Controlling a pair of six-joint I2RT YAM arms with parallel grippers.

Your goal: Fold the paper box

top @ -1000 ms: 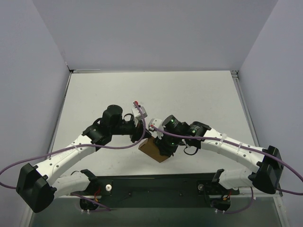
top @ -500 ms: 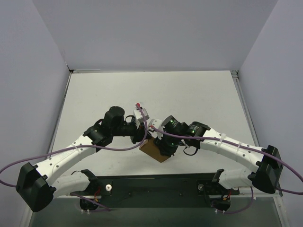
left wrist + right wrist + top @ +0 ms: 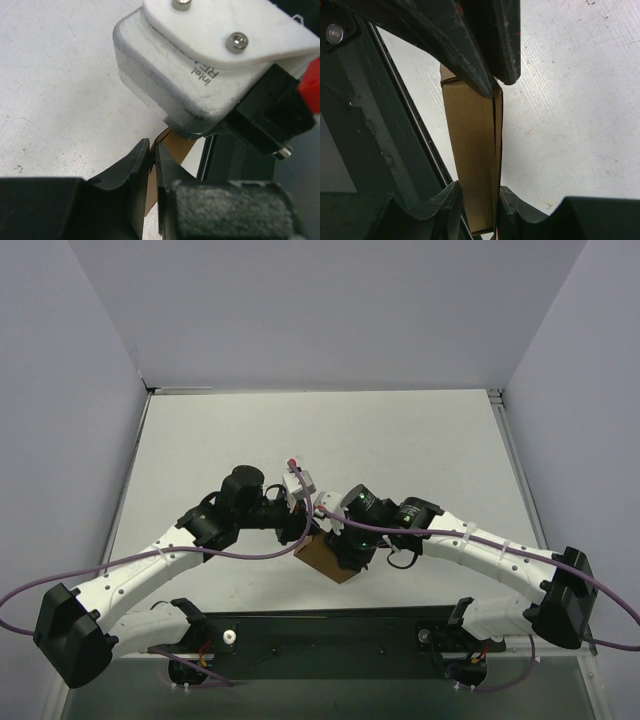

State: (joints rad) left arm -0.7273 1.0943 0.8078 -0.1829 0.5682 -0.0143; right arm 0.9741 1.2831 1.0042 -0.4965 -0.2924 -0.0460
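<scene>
Both of your grippers are on the paper box (image 3: 322, 562), which is low over the near middle of the table (image 3: 420, 440), between the two wrists. Whether it rests on the surface you cannot tell.

Your right gripper (image 3: 479, 192) is grasping it. In the right wrist view the brown cardboard stands on edge between the two fingers and touches both, with a crease line running along its length.

Your left gripper (image 3: 151, 150) is clenched almost shut, its tips pinching a thin edge of cardboard at the end of the box away from the right fingers.

The only writing you can read is on the white camera housing (image 3: 200, 65) of the right wrist, which fills the upper part of the left wrist view. It says "intel", and the second line beneath begins with "R" before it is cut off.
</scene>
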